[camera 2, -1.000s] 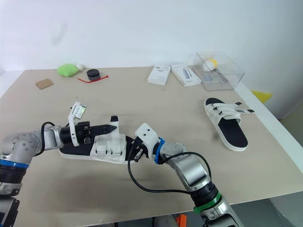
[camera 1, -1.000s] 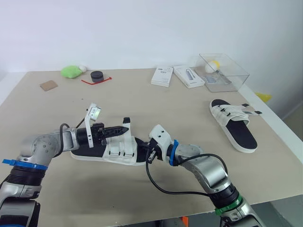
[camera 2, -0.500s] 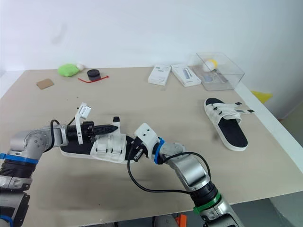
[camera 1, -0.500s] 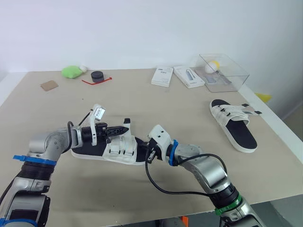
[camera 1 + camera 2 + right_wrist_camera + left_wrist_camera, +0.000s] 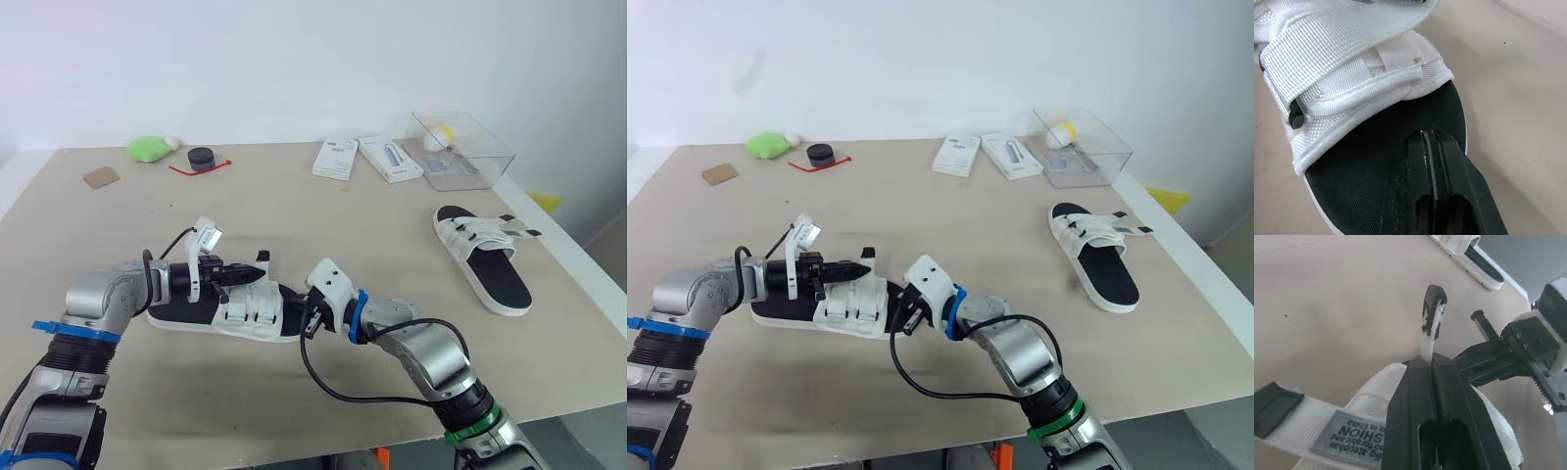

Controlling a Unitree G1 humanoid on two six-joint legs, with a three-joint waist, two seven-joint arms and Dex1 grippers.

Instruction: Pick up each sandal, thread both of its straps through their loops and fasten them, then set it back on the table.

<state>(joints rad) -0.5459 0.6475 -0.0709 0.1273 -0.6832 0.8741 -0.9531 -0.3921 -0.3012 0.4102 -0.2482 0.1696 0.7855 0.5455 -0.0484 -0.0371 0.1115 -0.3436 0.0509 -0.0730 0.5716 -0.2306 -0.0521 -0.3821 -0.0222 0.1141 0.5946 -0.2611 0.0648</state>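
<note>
left pincer [image 5: 1431, 363] is clamping fully closed on the black-tipped white woven strap [image 5: 1429, 340] of the white fabric sandal [image 5: 250, 308], which is lying near the beige desk's [image 5: 392, 225] front edge. right pincer [image 5: 1428, 134] is pressing, closed and empty, on its footbed.

The near sandal [image 5: 225, 311] is hemmed at both ends: the left gripper [image 5: 257, 274] pinches its raised strap [image 5: 1431, 328], and the right gripper [image 5: 300, 315], fingers together, rests on the sole's other end (its cable [image 5: 328, 387] loops over the table [image 5: 323, 220] in front). Beyond it a wide bare stretch runs to the white boxes [image 5: 336, 158]; the second sandal [image 5: 485, 257] lies well apart to the right.
</note>
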